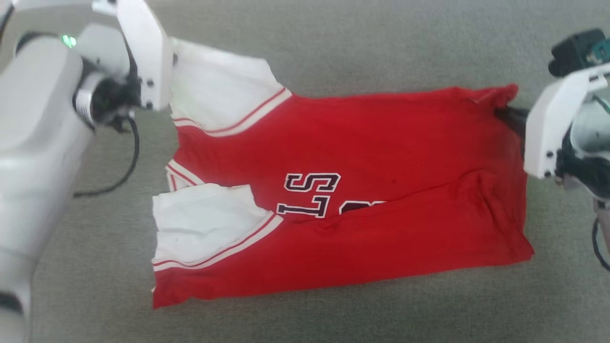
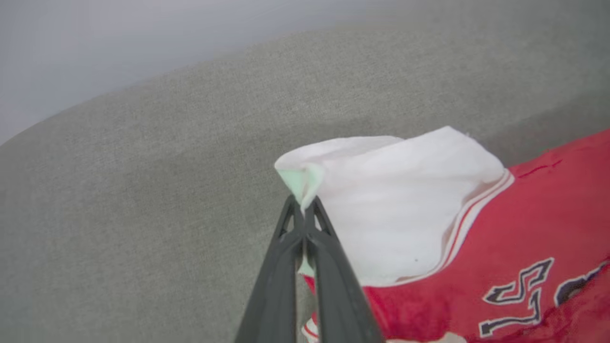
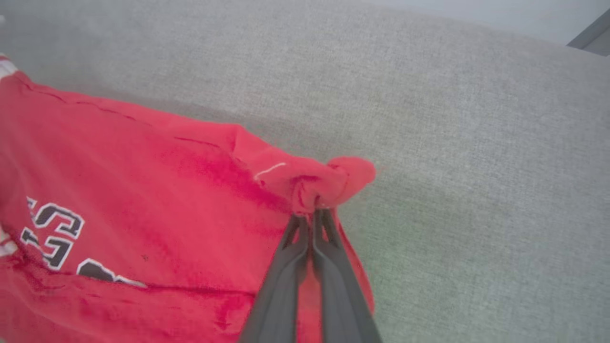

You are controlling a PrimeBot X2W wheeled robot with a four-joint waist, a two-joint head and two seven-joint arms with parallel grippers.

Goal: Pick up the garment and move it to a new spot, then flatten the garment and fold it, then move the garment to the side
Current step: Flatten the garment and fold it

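The garment (image 1: 362, 157), a bright red jersey with white striped sleeve panels and dark lettering, lies spread across the grey surface. My left gripper (image 2: 303, 206) is shut on the far white sleeve's corner (image 2: 305, 178); in the head view its white housing (image 1: 143, 52) covers that corner. My right gripper (image 3: 314, 212) is shut on a bunched red corner (image 3: 333, 178) of the garment (image 3: 143, 190) at the far right, and its dark fingers (image 1: 512, 116) show there in the head view. The garment's near half is folded up over the lettering.
A grey fabric surface (image 1: 333, 314) surrounds the garment on all sides. Black cables (image 1: 128, 162) hang from the left wrist, and another hangs at the right edge (image 1: 598, 243).
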